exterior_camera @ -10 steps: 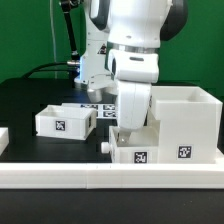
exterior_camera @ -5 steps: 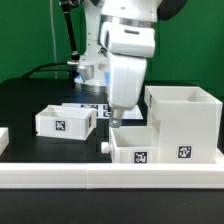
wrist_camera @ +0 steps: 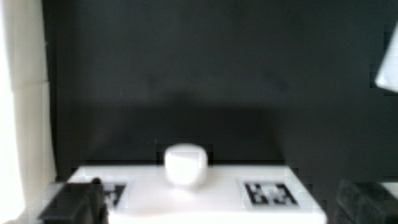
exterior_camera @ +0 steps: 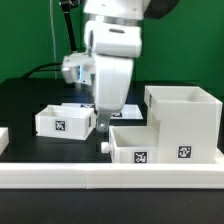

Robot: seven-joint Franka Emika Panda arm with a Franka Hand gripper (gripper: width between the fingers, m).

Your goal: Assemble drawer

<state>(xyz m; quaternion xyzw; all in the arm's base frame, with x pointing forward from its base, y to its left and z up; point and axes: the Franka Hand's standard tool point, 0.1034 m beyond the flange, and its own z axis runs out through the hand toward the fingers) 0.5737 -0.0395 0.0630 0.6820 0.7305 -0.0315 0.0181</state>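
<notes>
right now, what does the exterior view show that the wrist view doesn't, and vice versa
Only the exterior view: the tall housing, the second tray at the exterior view's left, and the arm. Only the wrist view: two tags flanking the knob, and dark fingers set wide apart. Both: the near tray with its knob.

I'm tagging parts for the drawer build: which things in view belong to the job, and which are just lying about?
Part of the job:
- tall housing
- front tray with its knob
- second tray
- gripper, open near that knob

Just lying about:
- border rail
- marker board
- black table
</notes>
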